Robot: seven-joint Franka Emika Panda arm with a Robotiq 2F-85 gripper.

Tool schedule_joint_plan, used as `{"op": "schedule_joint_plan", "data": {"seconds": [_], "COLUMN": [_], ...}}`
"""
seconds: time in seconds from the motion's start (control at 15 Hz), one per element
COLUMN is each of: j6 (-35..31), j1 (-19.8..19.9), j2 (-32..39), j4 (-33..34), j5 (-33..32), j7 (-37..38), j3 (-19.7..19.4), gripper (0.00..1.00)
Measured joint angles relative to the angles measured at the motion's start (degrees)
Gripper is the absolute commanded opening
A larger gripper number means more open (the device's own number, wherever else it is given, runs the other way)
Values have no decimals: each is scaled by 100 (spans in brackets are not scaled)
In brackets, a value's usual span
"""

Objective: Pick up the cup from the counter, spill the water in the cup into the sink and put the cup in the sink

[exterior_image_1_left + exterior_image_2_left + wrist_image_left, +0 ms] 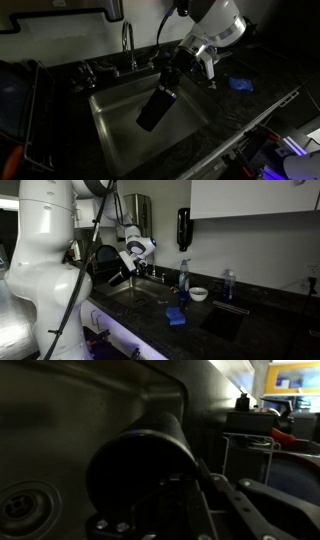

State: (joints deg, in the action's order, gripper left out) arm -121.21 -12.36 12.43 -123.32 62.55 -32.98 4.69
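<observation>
No legible text, label, brand or number anywhere; frames dark, blurred.

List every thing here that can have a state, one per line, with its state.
cup, held, tilted over the sink
gripper, shut on the cup
faucet, no stream visible
sponge, lying on the counter
bowl, upright on the counter
</observation>
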Motion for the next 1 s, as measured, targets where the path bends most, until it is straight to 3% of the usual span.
{"op": "schedule_joint_plan", "data": {"seconds": [0.67,1.0], "j6": [5,-53], "j1": [-192,-203], "j2": [-475,-324], "j4": [-50,-1], "j5": [-4291,-6508], "j7": [2101,2617], "j3": [577,557], "gripper": [2,2]}}
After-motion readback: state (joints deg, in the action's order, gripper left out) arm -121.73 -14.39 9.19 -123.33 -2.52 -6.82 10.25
